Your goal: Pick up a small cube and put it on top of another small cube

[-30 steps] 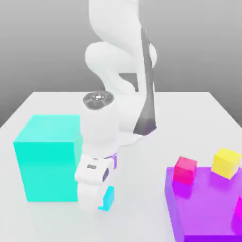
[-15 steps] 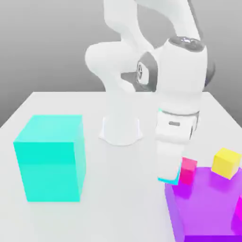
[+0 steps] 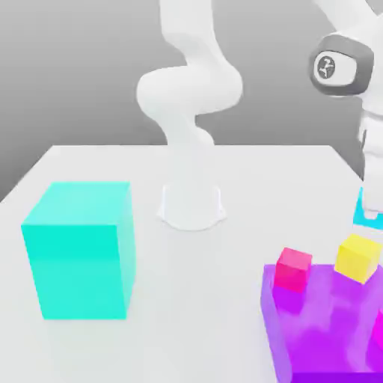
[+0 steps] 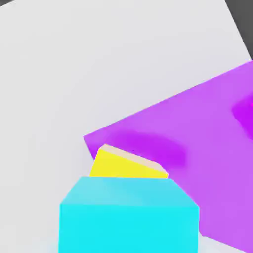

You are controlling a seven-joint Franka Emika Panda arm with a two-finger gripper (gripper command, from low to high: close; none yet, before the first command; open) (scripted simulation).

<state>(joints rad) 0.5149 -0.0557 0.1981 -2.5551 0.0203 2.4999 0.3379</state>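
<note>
My gripper (image 3: 369, 208) hangs at the exterior view's right edge, shut on the small cube (image 3: 366, 216), a tiny light cyan one. It is held in the air just above the other small cube (image 3: 357, 257), which is yellow and sits on the purple platform (image 3: 322, 329). A gap still shows between the two cubes. In the hand view the held cyan cube (image 4: 129, 215) is close up, with the yellow cube (image 4: 126, 165) right behind it on the purple platform (image 4: 197, 123).
A small pink-red cube (image 3: 293, 269) sits on the platform's far-left corner. A big cyan block (image 3: 78, 250) stands on the white table (image 3: 194, 299) at the exterior view's left. The arm's white base (image 3: 192, 206) is at the table's middle back.
The gripper carried the small cyan cube from beside the big cyan block across to the exterior view's right and up, ending above the yellow cube.
</note>
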